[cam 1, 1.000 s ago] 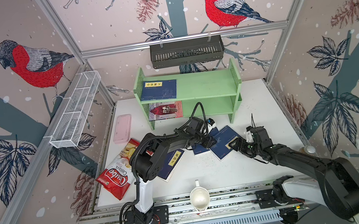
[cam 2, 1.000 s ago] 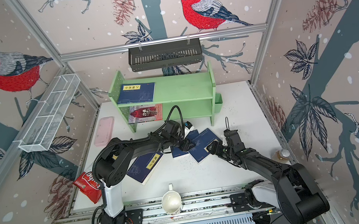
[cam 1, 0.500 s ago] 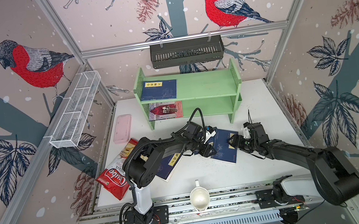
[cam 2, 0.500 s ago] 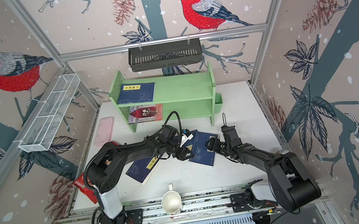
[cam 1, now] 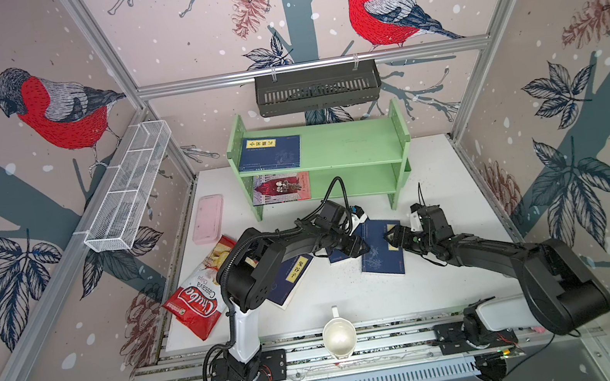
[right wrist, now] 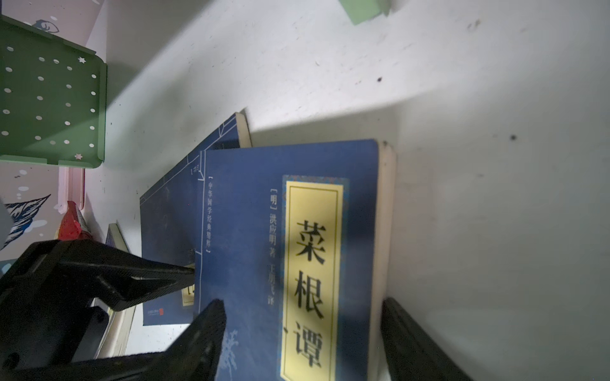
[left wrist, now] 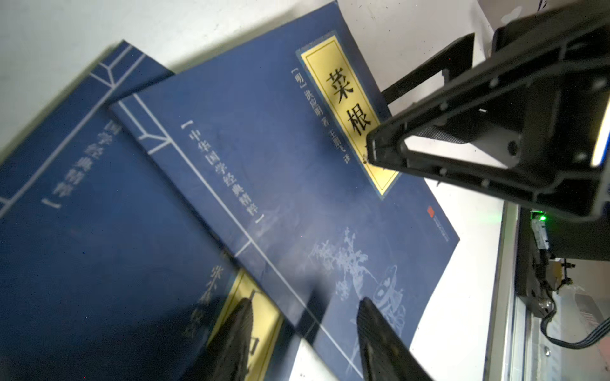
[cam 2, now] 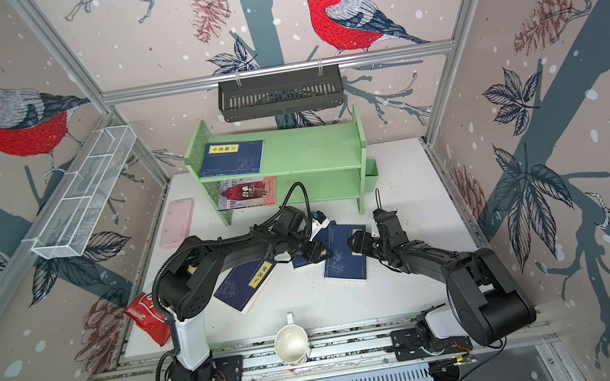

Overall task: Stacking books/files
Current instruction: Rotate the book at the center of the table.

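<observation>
Two navy books overlap mid-table: the upper book (cam 1: 380, 245) (cam 2: 345, 254) (left wrist: 280, 171) (right wrist: 251, 231) lies partly over the lower book (cam 1: 338, 253) (left wrist: 82, 247). My left gripper (cam 1: 360, 246) (left wrist: 305, 305) is open and straddles the upper book's spine edge. My right gripper (cam 1: 393, 236) (right wrist: 303, 310) is open, one finger over the cover and one beyond the page edge. A third navy book (cam 1: 291, 280) lies under the left arm. Another navy book (cam 1: 269, 153) is on the top shelf, with the pink-and-red book (cam 1: 282, 188) below it.
The green shelf (cam 1: 349, 144) stands at the back. A pink case (cam 1: 208, 218) and a red crisp bag (cam 1: 197, 299) lie at the left. At the front edge sits a white cup (cam 1: 339, 336). A black basket (cam 1: 317, 88) and a wire basket (cam 1: 128, 184) hang on the walls.
The upper book has turned more square and slid further over the lower one. Both grippers have closed in on it, the right gripper moving toward the back of the table.
</observation>
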Robot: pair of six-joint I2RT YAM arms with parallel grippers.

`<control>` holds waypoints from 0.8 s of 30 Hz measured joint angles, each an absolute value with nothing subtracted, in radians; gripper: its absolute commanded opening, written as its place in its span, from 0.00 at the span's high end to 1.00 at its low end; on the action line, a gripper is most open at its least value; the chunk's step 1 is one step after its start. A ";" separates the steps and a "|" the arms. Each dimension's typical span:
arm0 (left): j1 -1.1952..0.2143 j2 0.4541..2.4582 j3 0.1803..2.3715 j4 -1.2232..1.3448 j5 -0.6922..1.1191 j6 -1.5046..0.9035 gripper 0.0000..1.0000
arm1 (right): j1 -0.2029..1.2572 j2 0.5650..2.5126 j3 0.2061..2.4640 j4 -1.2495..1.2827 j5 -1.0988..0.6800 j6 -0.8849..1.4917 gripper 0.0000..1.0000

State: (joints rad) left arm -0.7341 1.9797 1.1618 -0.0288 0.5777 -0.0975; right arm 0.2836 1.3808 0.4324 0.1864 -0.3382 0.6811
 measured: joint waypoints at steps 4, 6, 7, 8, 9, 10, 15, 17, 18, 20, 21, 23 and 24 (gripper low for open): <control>-0.734 1.998 1.166 -0.006 0.625 -0.104 0.46 | 0.290 1.384 0.430 0.195 -0.339 0.678 0.24; -0.734 2.005 1.168 0.005 0.645 -0.105 0.46 | 0.294 1.381 0.424 0.206 -0.336 0.677 0.25; -0.734 2.005 1.164 0.013 0.655 -0.105 0.46 | 0.297 1.378 0.417 0.215 -0.336 0.678 0.25; -0.734 2.004 1.157 0.020 0.663 -0.106 0.46 | 0.299 1.374 0.412 0.221 -0.334 0.678 0.25; -0.734 1.997 1.144 0.031 0.675 -0.108 0.46 | 0.302 1.370 0.406 0.226 -0.332 0.678 0.25; -0.734 1.989 1.131 0.035 0.686 -0.109 0.45 | 0.306 1.366 0.400 0.233 -0.332 0.678 0.25; -0.734 1.946 1.089 0.016 0.710 -0.126 0.44 | 0.315 1.339 0.384 0.235 -0.337 0.684 0.25; -0.734 1.929 1.074 0.019 0.722 -0.127 0.44 | 0.316 1.316 0.376 0.214 -0.346 0.687 0.25; -0.734 1.925 1.069 0.020 0.725 -0.132 0.45 | 0.318 1.305 0.373 0.204 -0.351 0.692 0.25; -0.735 1.925 1.061 0.022 0.721 -0.155 0.45 | 0.318 1.285 0.372 0.174 -0.361 0.704 0.25; -0.735 1.926 1.057 0.020 0.715 -0.165 0.45 | 0.318 1.278 0.372 0.163 -0.363 0.704 0.25; -0.733 1.928 1.043 0.022 0.697 -0.193 0.45 | 0.318 1.270 0.373 0.146 -0.367 0.705 0.25; -0.731 1.928 1.033 0.022 0.694 -0.210 0.45 | 0.318 1.267 0.374 0.135 -0.369 0.705 0.25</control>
